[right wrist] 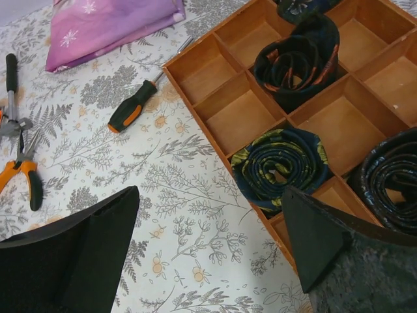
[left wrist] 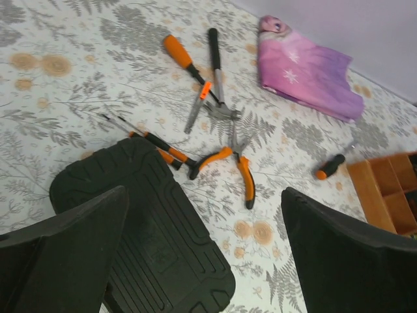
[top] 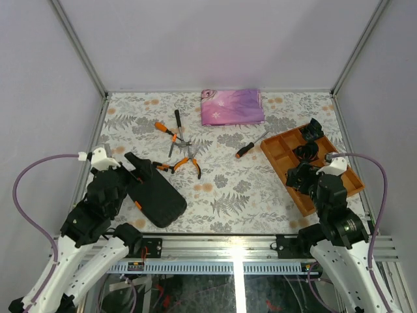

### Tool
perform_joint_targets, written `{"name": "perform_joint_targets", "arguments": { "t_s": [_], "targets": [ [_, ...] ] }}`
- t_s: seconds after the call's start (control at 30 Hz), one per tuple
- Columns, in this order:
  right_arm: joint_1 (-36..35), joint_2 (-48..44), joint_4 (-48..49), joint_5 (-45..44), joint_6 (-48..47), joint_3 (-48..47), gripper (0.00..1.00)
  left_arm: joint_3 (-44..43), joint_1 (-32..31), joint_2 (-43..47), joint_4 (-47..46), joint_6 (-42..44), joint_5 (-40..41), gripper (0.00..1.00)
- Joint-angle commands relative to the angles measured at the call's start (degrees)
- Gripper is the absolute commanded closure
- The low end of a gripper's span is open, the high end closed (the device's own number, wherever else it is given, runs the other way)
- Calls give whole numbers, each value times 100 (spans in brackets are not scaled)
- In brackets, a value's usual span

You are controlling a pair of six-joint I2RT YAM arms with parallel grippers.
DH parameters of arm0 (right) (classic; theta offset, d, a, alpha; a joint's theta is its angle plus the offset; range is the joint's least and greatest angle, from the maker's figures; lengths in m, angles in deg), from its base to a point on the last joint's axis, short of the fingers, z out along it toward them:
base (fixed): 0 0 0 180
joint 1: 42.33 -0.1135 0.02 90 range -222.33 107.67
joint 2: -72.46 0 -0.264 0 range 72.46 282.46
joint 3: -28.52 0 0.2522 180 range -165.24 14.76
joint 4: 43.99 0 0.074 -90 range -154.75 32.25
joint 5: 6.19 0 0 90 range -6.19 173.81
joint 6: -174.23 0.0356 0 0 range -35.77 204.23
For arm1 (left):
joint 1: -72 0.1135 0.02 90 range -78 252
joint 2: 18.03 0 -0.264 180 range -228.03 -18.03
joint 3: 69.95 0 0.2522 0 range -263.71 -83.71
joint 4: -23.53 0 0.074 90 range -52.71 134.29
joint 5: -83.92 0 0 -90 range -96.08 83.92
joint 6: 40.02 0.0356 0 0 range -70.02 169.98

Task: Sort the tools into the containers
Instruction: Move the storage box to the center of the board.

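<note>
The tools lie on the floral tabletop: an orange-handled screwdriver [top: 164, 129], a slim black-handled hammer [top: 176, 124], orange-handled pliers [top: 189, 163] and a black-and-orange screwdriver [top: 245, 150] near the tray. The black tool case [top: 156, 199] lies closed at the front left. My left gripper [left wrist: 205, 261] hangs open over the case's [left wrist: 150, 228] far end, holding nothing. A thin screwdriver [left wrist: 156, 142] touches the case's far edge, next to the pliers [left wrist: 238, 163]. My right gripper [right wrist: 208, 254] is open above the tray, with the screwdriver [right wrist: 133, 107] ahead of it.
A wooden divided tray [top: 283, 151] at the right holds dark coiled bundles [right wrist: 280, 163]. A folded pink-purple cloth [top: 232, 106] lies at the back. Metal frame posts and white walls close in the table on three sides.
</note>
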Motion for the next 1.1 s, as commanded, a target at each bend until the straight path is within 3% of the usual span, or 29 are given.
{"name": "perform_joint_targets", "arguments": {
  "t_s": [0.0,0.27,0.47,0.8,0.97,1.07],
  "targets": [
    [602,316,148,647,-98,-429,3,-323,686,-424,36,15,-578,1],
    [1319,1160,-120,1069,36,-1030,1,-543,1526,-1222,-78,-91,-1187,1],
    [1533,2027,-340,1341,133,-1471,1,-581,1755,-1649,-208,-61,-1585,0],
    [1623,3482,140,2364,-259,-1799,1,-551,1851,-2352,-493,115,-2329,0],
    [1627,3987,252,2572,-452,-1878,4,-579,1872,-2663,-507,128,-2320,0],
    [1573,4200,323,2623,-523,-1898,8,-614,1898,-2871,-258,-137,-1828,0]
  ]
}}
